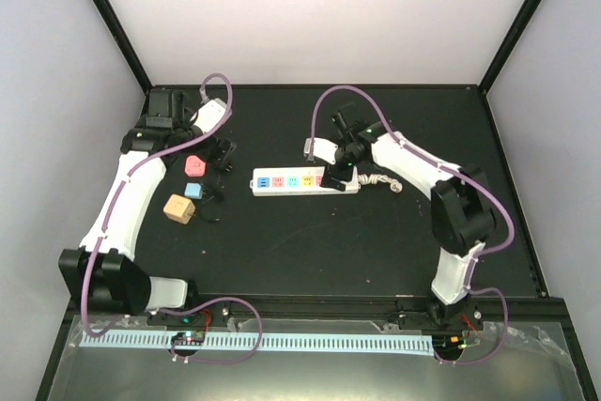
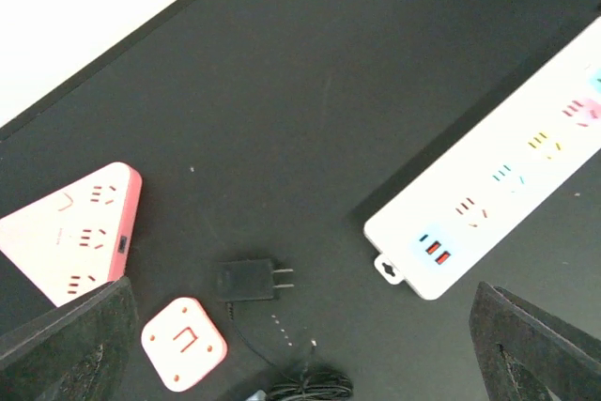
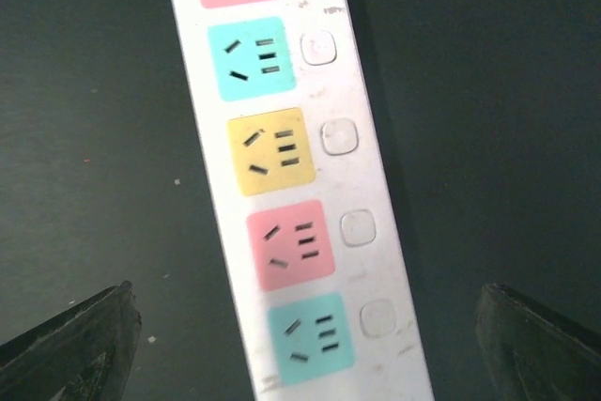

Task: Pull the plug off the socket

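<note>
Hovering apart over the socket (image 3: 282, 152), right pincer (image 3: 300, 349) is holding nothing, since plug (image 2: 249, 279) is lying free beneath left pincer (image 2: 300, 345), also apart.

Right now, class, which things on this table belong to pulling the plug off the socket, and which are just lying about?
Belong to the job: white power strip; black plug, lying apart from it.
Lying about: pink triangular adapter; small blue block; tan block.
</note>
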